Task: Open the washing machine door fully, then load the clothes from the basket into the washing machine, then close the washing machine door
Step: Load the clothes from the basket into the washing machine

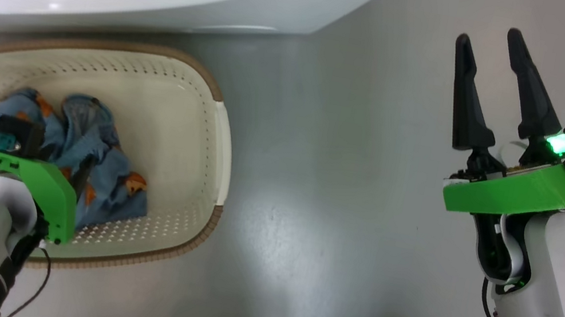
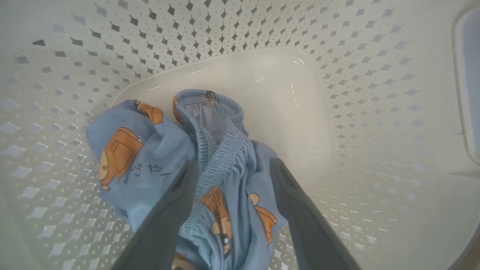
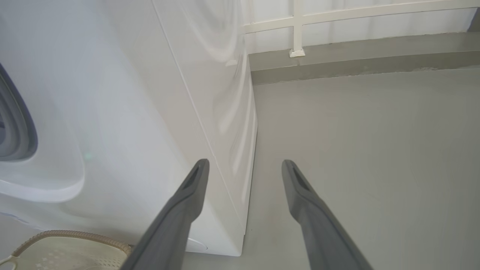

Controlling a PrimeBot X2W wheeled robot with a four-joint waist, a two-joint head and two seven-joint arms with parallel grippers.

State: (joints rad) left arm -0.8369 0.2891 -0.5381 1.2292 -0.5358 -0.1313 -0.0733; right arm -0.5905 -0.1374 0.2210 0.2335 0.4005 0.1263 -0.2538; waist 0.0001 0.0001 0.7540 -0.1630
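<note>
My left gripper (image 2: 234, 167) straddles the clothes (image 2: 142, 157) in the basket (image 2: 356, 93), fingers spread with bunched fabric between them. From the head, my wrist mostly covers them. My right gripper (image 1: 488, 38) hangs spread and empty.

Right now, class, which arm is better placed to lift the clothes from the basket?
Left. The left gripper is inside the basket, open jaws straddling the clothes; the right gripper is open above the floor.

My left gripper (image 2: 234, 163) points steeply downward, fingers spread apart. My right gripper (image 1: 489, 35) hangs in free air, fingers parted, tips pointing forward.
</note>
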